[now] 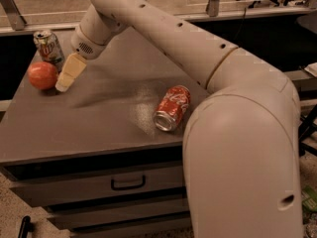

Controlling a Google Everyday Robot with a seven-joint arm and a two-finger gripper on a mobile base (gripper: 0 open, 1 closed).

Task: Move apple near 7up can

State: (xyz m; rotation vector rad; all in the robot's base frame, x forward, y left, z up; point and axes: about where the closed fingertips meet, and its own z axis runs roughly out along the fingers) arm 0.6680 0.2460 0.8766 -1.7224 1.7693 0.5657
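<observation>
The apple sits near the 7up can at the desk's far-left corner (placing step, seemingly). The end effector is beside the apple, grip impossible to tell. Next, lift clear without nudging it.

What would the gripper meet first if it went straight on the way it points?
Probably the table top: the gripper, beside the apple, points steeply down with its tip close to the surface. It may graze the apple; depth is unclear.

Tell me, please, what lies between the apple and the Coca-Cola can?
In the camera view, the pincer sits beside the apple; beyond it, only bare cabinet top reaches the Coca-Cola can.
</observation>
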